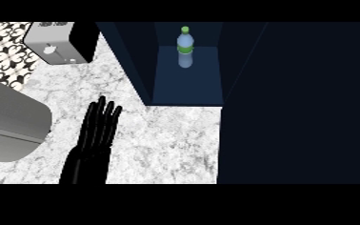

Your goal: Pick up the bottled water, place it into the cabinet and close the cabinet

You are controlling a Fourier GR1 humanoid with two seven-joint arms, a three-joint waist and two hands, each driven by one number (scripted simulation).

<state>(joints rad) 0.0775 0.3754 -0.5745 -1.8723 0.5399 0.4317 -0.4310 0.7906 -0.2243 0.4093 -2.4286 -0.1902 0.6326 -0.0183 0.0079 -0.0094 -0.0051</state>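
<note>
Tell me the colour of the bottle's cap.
Green, on the bottled water in the head view.

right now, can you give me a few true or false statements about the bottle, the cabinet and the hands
1. The bottled water stands upright inside the cabinet. True.
2. The cabinet is shut. False: it is open and its inside shows.
3. The left hand holds the bottle. False: it lies over the marble counter, fingers straight, apart from the bottle.
4. The bottle has a green cap. True.
5. The right hand rests on the counter by the cabinet. False: no right hand shows in this view.
6. A grey appliance sits left of the cabinet. True.
</note>
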